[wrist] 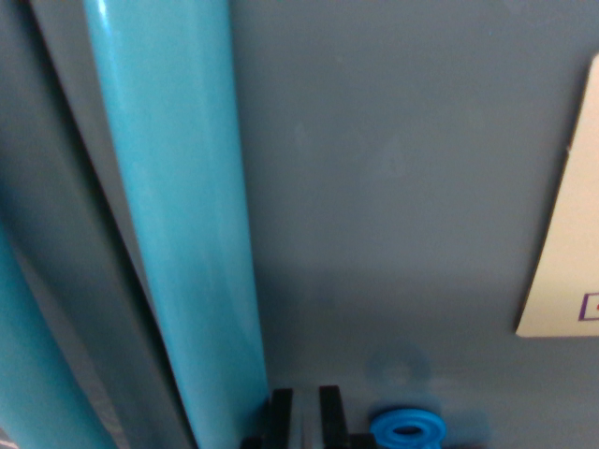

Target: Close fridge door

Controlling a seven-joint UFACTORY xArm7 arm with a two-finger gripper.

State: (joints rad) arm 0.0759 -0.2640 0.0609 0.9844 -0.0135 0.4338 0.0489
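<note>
Two teal bar handles are running up the wrist view, one far to the claw's left (33, 374) and one (178, 215) just beside the claw (305, 416), whose black fingers are sitting narrowly apart at the bottom edge, gripping nothing. The grey fridge door (393, 187) is filling the view directly ahead of the claw, which I judge is pressing close so as to push it shut. A pale label (571, 234) is sticking to the door well to the claw's right, beyond a blue ring (407, 430) just beside it.

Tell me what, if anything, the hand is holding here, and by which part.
Nothing appears held. Only the hand's black parts and a blue suction cup show at the bottom edge, beside the teal handle against the grey door, not around it.
</note>
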